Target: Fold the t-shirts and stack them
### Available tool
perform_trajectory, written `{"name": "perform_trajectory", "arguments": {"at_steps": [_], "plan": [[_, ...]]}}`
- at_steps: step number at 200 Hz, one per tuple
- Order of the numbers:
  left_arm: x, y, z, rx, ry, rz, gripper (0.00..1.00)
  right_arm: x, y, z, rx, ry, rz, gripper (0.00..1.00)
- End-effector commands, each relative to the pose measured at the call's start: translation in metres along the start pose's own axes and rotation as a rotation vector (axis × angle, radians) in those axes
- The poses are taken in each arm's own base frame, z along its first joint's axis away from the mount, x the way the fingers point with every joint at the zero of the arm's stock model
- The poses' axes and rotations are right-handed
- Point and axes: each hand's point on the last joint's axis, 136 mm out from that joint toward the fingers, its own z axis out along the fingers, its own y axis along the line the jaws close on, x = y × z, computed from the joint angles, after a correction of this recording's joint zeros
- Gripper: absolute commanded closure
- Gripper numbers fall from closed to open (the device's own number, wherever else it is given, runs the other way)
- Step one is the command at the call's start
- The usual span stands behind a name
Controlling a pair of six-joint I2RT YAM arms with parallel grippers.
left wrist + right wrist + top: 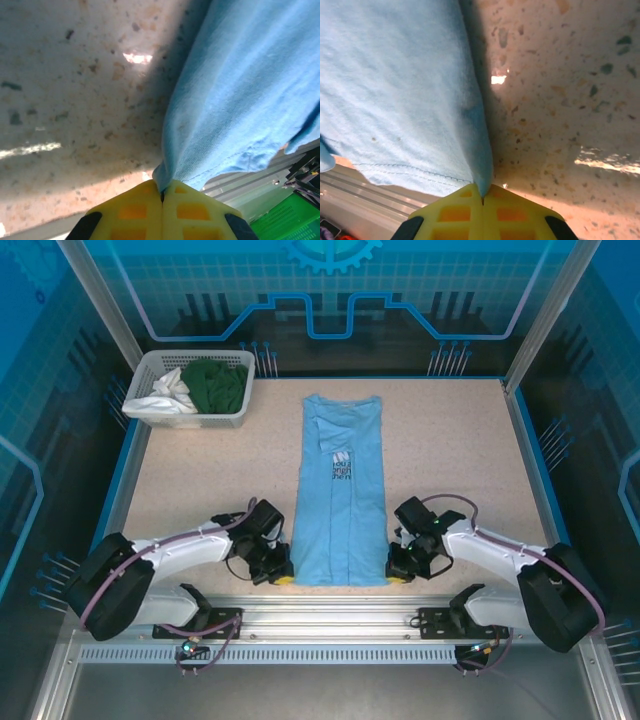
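A light blue t-shirt (342,490) lies on the table, folded lengthwise into a narrow strip, collar far, hem near me. My left gripper (285,576) is shut on the hem's near left corner. In the left wrist view the yellow fingers (132,212) pinch the blue cloth (245,95). My right gripper (398,574) is shut on the near right corner. The right wrist view shows its fingers (515,212) clamping the blue fabric (395,90). A dark green garment (217,383) and a white garment (166,395) lie in the basket.
A white basket (190,420) stands at the table's far left corner. The speckled tabletop (450,450) is bare on both sides of the shirt. A metal rail (330,622) runs along the near edge behind the hem.
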Motion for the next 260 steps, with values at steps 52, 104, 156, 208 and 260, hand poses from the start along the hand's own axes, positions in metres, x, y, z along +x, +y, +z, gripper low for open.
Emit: {"name": "perform_trajectory", "arguments": {"at_steps": [52, 104, 156, 208, 260], "plan": [[-0.054, -0.075, -0.072, 0.082, -0.107, -0.035, 0.98, -0.062, 0.054, -0.084, -0.173, -0.144, 0.127, 1.00], [-0.143, -0.114, -0.109, 0.147, -0.186, -0.108, 0.98, -0.147, 0.079, -0.113, -0.208, -0.174, 0.225, 1.00], [-0.226, -0.130, -0.117, 0.137, -0.194, -0.138, 0.96, -0.225, 0.086, -0.107, -0.196, -0.139, 0.318, 1.00], [-0.273, -0.135, -0.099, 0.145, -0.168, -0.169, 0.93, -0.272, 0.088, -0.086, -0.210, -0.073, 0.378, 1.00], [-0.302, -0.133, -0.092, 0.144, -0.176, -0.202, 0.91, -0.295, 0.080, -0.081, -0.218, -0.059, 0.439, 1.00]]}}
